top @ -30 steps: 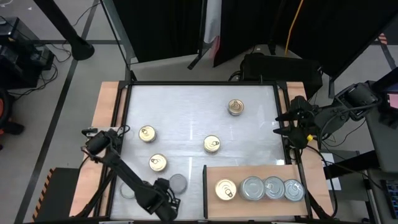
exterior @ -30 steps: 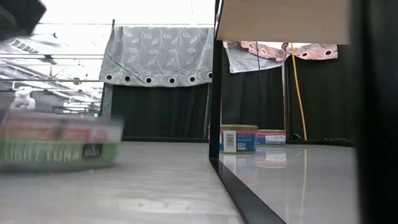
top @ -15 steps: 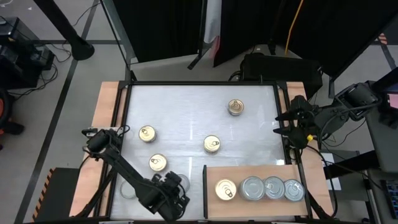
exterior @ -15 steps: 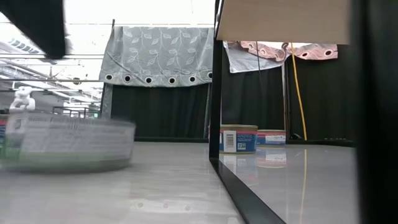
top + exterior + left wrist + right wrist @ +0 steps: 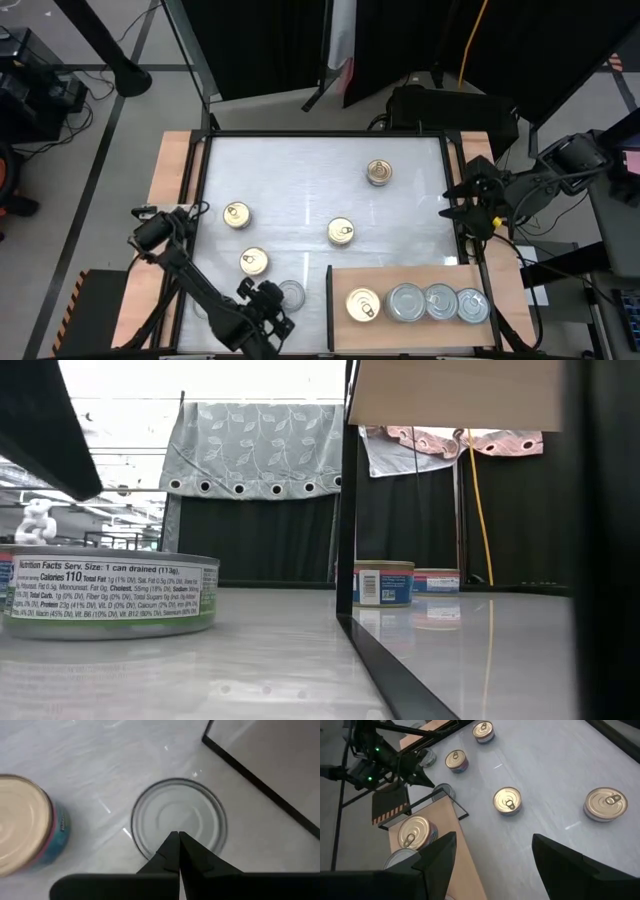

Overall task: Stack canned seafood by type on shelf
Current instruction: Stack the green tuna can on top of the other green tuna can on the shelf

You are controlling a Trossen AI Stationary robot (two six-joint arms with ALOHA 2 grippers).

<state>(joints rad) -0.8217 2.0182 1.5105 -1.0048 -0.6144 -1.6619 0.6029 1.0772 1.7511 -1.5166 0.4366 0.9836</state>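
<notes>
A flat silver-topped can (image 5: 178, 822) lies just beside the shelf (image 5: 420, 272); pinched-shut left gripper (image 5: 177, 840) above it, right gripper (image 5: 492, 852) wide, empty.

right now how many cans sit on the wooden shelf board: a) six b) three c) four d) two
c, since the shelf holds a row of four: one gold pull-ring can at the left end, then three silver-topped cans beside it.
</notes>
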